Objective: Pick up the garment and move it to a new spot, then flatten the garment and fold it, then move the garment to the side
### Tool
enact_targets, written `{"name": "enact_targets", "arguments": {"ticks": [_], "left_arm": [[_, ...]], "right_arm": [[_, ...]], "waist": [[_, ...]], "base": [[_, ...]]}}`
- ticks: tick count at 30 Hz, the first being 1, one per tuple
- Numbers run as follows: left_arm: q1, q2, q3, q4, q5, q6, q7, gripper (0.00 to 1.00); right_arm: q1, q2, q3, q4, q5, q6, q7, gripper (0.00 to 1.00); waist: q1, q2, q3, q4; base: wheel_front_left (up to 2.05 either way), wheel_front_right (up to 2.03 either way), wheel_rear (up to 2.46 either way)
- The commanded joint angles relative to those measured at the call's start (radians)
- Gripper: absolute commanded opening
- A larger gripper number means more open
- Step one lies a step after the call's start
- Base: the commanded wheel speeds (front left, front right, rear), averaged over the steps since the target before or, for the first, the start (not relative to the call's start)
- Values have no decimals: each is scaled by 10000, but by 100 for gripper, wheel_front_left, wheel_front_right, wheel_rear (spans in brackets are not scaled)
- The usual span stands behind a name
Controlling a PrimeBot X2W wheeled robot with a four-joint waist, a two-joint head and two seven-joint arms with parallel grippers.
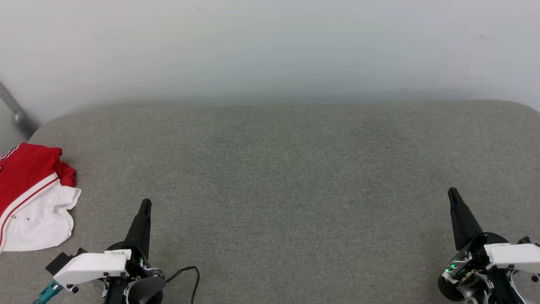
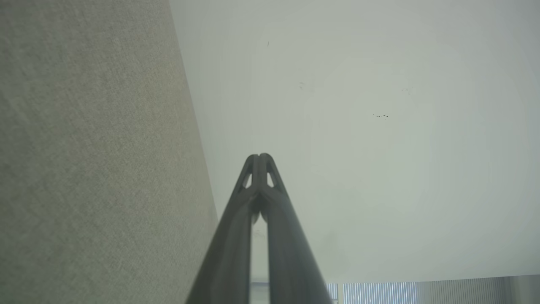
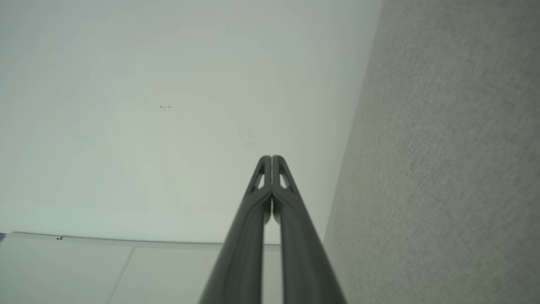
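The garment [image 1: 33, 198] lies crumpled at the far left of the head view, red body bunched above a white sleeve with striped trim, and the frame's left edge cuts part of it off. It rests on the grey fabric surface [image 1: 287, 177], close to that surface's left border, and nothing touches it.

My left gripper [image 1: 145, 204] sits at the lower left, just right of the jersey but apart from it, fingers clenched together on nothing. My right gripper [image 1: 452, 192] is at the lower right, well apart from the shirt, also clenched and empty. Both wrist views confirm it: each pair of tips meets, left gripper [image 2: 259, 158] and right gripper [image 3: 271, 159], pointing toward the pale wall [image 1: 270, 50].

I judge the pick-up has not begun. The risks I see:
1. I cannot see the whole heap, so a grab may catch only 1 loose layer or the sleeve, and the rest drags.
2. A sideways nudge could push it off the near border.
3. The black cable [image 1: 192, 274] by my left wrist may snag on the reach.
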Motion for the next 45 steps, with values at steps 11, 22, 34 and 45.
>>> {"name": "enact_targets", "arguments": {"ticks": [11, 22, 34, 45], "left_arm": [[-83, -17, 14, 4, 12, -24, 35, 0], [1, 0, 0, 8, 0, 0, 0, 100], [-44, -4, -606, -34, 138, 2, -544, 100], [-66, 1, -1030, -579, 1122, 3, -1042, 100]], "right_arm": [[-123, 41, 1, 12, -50, -3, 6, 0], [1, 0, 2, 8, 0, 0, 0, 100], [211, 5, 179, -224, -202, 0, -544, 100], [303, 8, 255, -503, -1055, 0, -1039, 100]], "waist": [[0, 0, 0, 0], [0, 0, 0, 0], [0, 0, 11, 1], [0, 0, 11, 12]], "base": [[0, 0, 0], [0, 0, 0], [0, 0, 0], [0, 0, 0]]}}
